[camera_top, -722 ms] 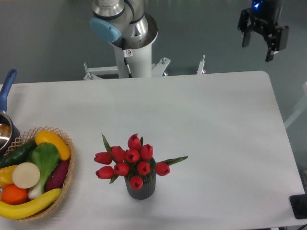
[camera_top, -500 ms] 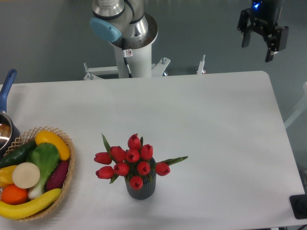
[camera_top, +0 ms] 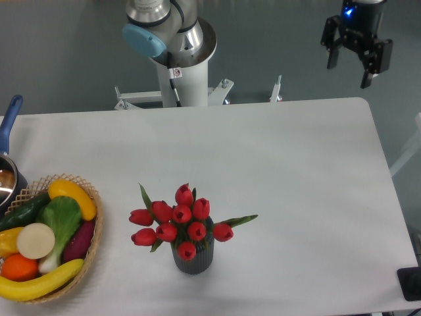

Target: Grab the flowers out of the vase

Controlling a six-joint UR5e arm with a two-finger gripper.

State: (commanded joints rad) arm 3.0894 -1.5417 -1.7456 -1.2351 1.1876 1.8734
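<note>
Standing on worktop: the vase [camera_top: 193, 259], one short dark grey cylinder with vertical ribs, is seen near the front edge of the white worktop [camera_top: 296, 171], upright.
Flowers: the flowers [camera_top: 179, 220] are held in the vase mouth; ten red, smooth, oval tulip buds are counted, with pointed green leaves spreading left and right.
Pincer: the pincer [camera_top: 348, 69] is seen at the upper right, above and beyond the worktop's far edge, well apart from the flowers; its two dark fingers are spread and nothing is held between them.
Arm base: one white column [camera_top: 183, 72] with a pale blue cap is seen behind the far edge.
Basket: one woven wicker basket [camera_top: 94, 237] lies at the left edge, filled with glossy fruit and vegetables.
Pan: part of one pan with a blue handle [camera_top: 9, 125] is cut off by the left border.
</note>
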